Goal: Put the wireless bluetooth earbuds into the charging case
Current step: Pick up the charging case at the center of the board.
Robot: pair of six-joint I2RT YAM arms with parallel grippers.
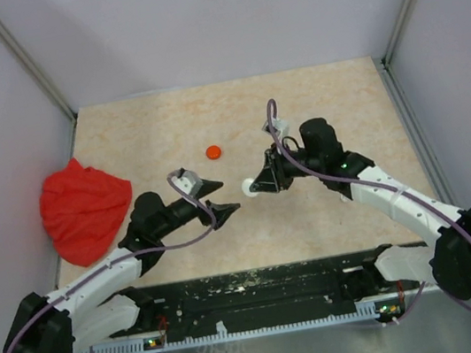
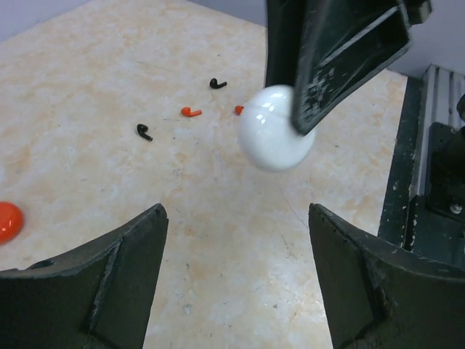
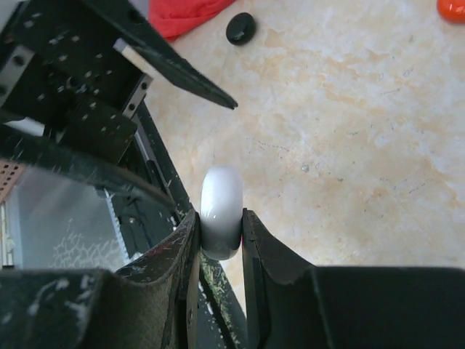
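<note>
White and glossy, the round charging case (image 3: 221, 207) stands edge-on between the fingers of my right gripper (image 3: 220, 219). The jaws are clamped on its two flat faces, and most of the case sticks out past the fingertips. From above, my right gripper (image 1: 259, 184) holds that case (image 1: 249, 189) over the middle of the table (image 1: 322, 100), pointing toward my left arm.

My left gripper (image 1: 225, 194) faces it from just beside, with the jaws spread wide and nothing between them. Through my left wrist camera the two dark fingers (image 2: 109, 283) stand well apart at the bottom of the view. The white case (image 2: 272, 131) hangs in front of them, pinched by the other gripper's finger (image 2: 327, 73).

Beyond the case lie the earbuds, loose on the marbled table (image 2: 87, 65): a black earbud (image 2: 144, 131), an orange earbud (image 2: 191, 112) and a second black earbud (image 2: 217, 83). Another orange piece (image 2: 238, 110) is partly hidden behind the case. None of them touches another.

An orange disc (image 1: 214, 151) lies farther back on the table. A black disc (image 3: 240, 27) sits near the red cloth (image 1: 84, 209) at the left side.
</note>
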